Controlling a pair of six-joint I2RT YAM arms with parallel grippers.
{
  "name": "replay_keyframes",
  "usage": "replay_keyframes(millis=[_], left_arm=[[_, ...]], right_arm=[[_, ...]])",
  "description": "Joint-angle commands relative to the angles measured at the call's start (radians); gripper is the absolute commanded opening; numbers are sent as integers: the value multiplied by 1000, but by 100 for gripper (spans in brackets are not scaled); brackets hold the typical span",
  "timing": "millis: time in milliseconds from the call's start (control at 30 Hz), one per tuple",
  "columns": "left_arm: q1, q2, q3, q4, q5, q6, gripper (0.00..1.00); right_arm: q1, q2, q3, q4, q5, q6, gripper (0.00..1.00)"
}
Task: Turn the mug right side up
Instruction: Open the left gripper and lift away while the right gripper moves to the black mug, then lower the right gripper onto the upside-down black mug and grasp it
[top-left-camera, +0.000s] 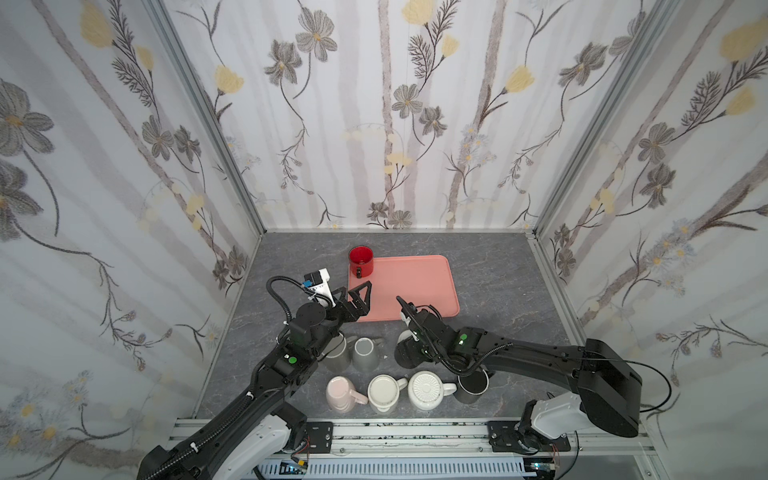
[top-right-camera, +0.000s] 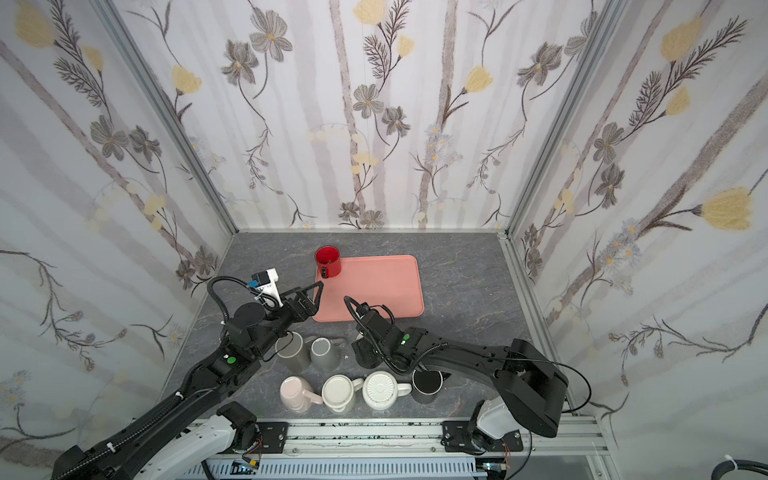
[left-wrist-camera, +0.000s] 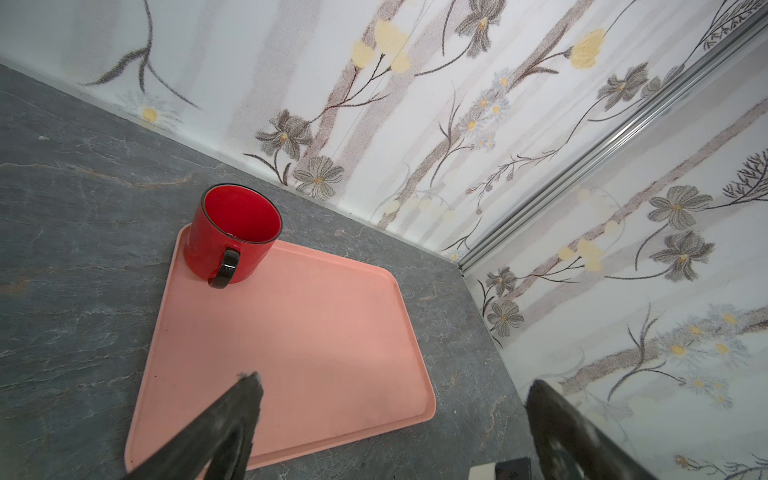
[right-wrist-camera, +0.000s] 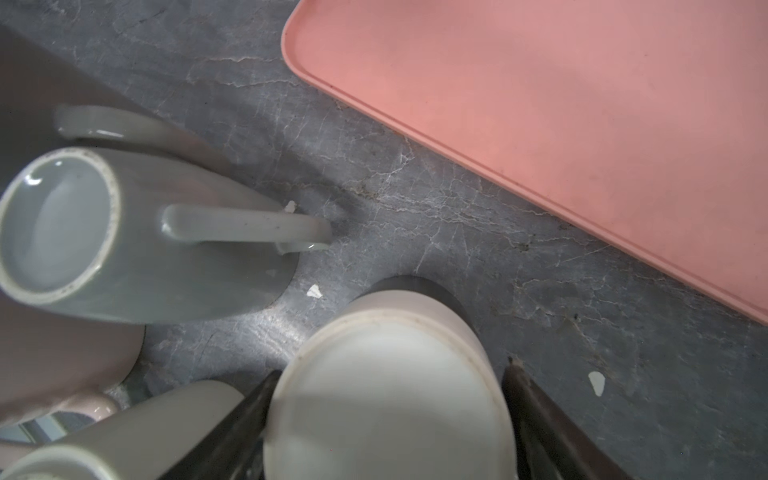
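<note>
Floral-papered walls on three sides, grey veined tabletop (top-left-camera: 498, 291) below. Pink tray (top-left-camera: 415, 291) lies toward the back, long edge facing the arms. Red mug (top-left-camera: 361, 259) stands upright on the tray's far left corner, mouth up, dark handle turned toward the near side.

Left gripper (left-wrist-camera: 395, 382) hangs over the tray's near left edge with its fingers spread wide and nothing between them. It is well apart from the red mug.

Right gripper (right-wrist-camera: 390, 370) is low over the table, just off the tray's near edge. In the right wrist view its two dark fingers straddle a cream mug (right-wrist-camera: 386, 415) that sits upside down on the tabletop, flat base facing the camera. One finger (right-wrist-camera: 253, 407) lies close against the mug's wall; the other (right-wrist-camera: 536, 407) shows a thin dark gap, so the jaws are around the mug but not clamped on it. In both top views the arm hides nearly all of this mug.

Neighbours, all on the bare table:
- two grey mugs, one (top-left-camera: 365, 353) base up beside the cream mug, the second (top-left-camera: 336, 353) partly under the left arm
- front row from the left: pink mug (top-left-camera: 338, 392), white mug (top-left-camera: 384, 392), white mug with a ribbed base (top-left-camera: 428, 390), dark mug (top-left-camera: 471, 384); the first three are base up
- small white flecks (right-wrist-camera: 314, 291) on the surface near the cream mug
</note>
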Motion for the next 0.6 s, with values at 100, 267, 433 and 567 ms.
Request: replay_keyframes(millis=[100,267,433,567], left_arm=[[1,-15,-10,3,-26,11,100],[1,-19,-15,3,-20,10,100],[1,-31,-23,6,-27,13,100],[1,-29,-36,20,-23,13,100]], right_arm=[[-49,3,16,87,11,21,95],[-58,-110,-23,112,12,-12,95],[-91,-235,-52,-17,-58,-64,87],[-90,-292,-60,-192,-78,-83,76]])
